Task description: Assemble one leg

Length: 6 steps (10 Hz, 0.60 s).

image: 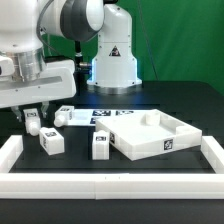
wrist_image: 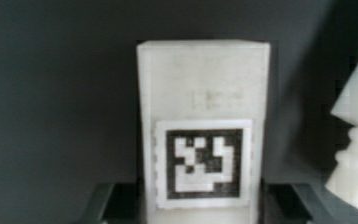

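A leg (wrist_image: 202, 120), a white stubby block with a black-and-white tag on its face, lies on the black table between my fingers. My gripper (wrist_image: 208, 205) is closed on the leg's near end, with a finger against each side of the block. In the exterior view the gripper (image: 34, 117) is low over the table at the left, with this leg (image: 33, 124) under it. Three more legs rest nearby: one (image: 51, 141) just in front, one (image: 100, 146) at the middle, one (image: 66, 115) lying behind.
The large white tray-like part (image: 185, 132) with raised corners sits at the exterior view's right. The marker board (image: 108, 113) lies behind it. A white wall (image: 110, 184) borders the front and sides of the table. Another white part (wrist_image: 354, 130) edges the wrist view.
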Motion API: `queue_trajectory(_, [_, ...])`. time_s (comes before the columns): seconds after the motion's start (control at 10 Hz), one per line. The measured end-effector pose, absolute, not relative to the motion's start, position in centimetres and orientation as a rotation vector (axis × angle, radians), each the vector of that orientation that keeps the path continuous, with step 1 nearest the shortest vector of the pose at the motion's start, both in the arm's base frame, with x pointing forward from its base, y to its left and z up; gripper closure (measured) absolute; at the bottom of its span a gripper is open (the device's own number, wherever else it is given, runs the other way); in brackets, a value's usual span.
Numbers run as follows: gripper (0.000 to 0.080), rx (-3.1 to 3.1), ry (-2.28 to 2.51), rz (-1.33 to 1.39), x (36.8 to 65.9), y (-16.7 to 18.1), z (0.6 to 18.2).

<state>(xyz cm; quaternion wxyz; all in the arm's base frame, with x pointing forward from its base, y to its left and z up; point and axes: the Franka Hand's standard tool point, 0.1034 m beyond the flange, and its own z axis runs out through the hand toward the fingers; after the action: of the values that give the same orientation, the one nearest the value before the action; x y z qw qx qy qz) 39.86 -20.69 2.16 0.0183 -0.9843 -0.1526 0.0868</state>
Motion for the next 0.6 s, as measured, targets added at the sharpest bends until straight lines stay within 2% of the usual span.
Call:
queue_trajectory(0.2, [0.0515,-3.057,-0.474,0.271,39.8,-20.7,2.1])
queue_trajectory(0.3, [0.0285,-3.056,-0.474,0.271,39.8,-20.7,2.1])
queue_trajectory(0.4, [0.0285,-3.049,-0.443,0.291,39.9,-20.3,2.4])
queue_trajectory(0.5, [0.0178,-3.034,-0.420,0.303,40.8,-19.2,3.7])
queue_trajectory(0.6, [0.0159,-3.039,-0.431,0.274,41.8,-18.1,4.9])
